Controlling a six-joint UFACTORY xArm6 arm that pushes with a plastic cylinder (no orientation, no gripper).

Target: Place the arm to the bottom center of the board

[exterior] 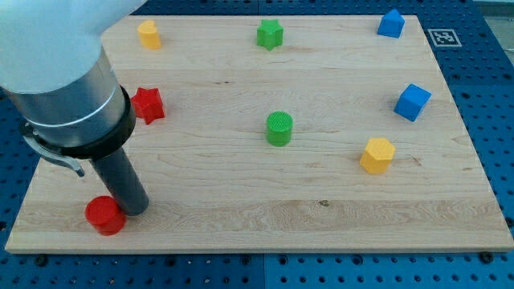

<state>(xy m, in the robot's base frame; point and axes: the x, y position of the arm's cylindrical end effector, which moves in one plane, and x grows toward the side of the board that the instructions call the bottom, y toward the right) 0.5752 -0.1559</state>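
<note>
My tip (135,209) rests on the wooden board (265,213) near its bottom left corner. It touches or nearly touches the right side of a red cylinder (105,215). The rod rises up and left into the arm's grey body, which hides the board's top left part. A red star (148,104) lies above the tip, partly behind the arm. A green cylinder (279,128) stands near the board's middle.
A yellow block (148,34) and a green star (271,34) lie along the top edge. A blue block (391,23) is at the top right, a blue cube (413,102) at the right, and a yellow hexagonal block (377,155) below it.
</note>
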